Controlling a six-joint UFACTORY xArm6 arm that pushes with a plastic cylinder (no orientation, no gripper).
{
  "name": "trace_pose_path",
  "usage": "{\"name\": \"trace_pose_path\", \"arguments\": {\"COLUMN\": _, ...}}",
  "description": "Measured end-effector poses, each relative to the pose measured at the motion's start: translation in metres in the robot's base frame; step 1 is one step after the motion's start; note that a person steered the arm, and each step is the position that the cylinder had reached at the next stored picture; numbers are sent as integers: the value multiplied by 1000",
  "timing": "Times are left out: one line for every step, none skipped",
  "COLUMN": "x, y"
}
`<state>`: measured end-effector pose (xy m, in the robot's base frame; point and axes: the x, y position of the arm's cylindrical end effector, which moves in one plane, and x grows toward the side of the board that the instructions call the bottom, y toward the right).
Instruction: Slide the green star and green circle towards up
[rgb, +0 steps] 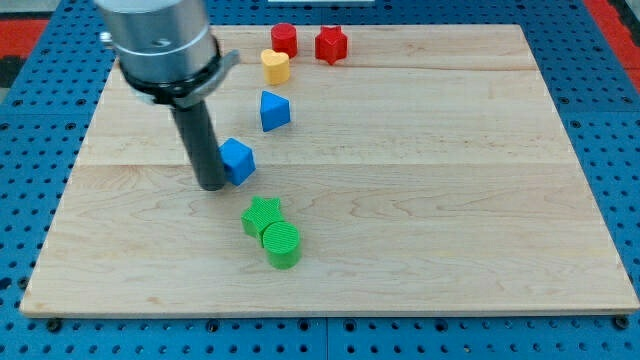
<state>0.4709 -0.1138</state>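
My tip (212, 186) touches the blue cube (237, 160) left of centre, above the touching green star (262, 214) and green circle (282, 243); no pincer shows.

A robotics lab: wooden board (420, 200) on blue perforated table (40, 90).

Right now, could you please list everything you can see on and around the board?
green star block: one, green, lower middle, touching the green cylinder
green cylinder block: one, green, just below-right of the star
blue cube block: one, blue, beside my tip
blue wedge-like block: one, blue, above the cube
yellow heart block: one, yellow, near top
red cylinder block: one, red, top
red star block: one, red, top
wooden board: one, light wood
my tip: left of the cube
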Motion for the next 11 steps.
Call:
{"name": "trace_pose_path", "arguments": {"x": -10, "y": -7}}
{"name": "trace_pose_path", "arguments": {"x": -10, "y": -20}}
{"name": "trace_pose_path", "arguments": {"x": 39, "y": -23}}
{"name": "trace_pose_path", "arguments": {"x": 102, "y": -37}}
{"name": "trace_pose_path", "arguments": {"x": 138, "y": 36}}
{"name": "trace_pose_path", "arguments": {"x": 132, "y": 113}}
{"name": "trace_pose_path", "arguments": {"x": 118, "y": 84}}
{"name": "trace_pose_path", "arguments": {"x": 101, "y": 47}}
{"name": "trace_pose_path", "arguments": {"x": 100, "y": 61}}
{"name": "trace_pose_path", "arguments": {"x": 94, "y": 68}}
{"name": "trace_pose_path", "arguments": {"x": 81, "y": 68}}
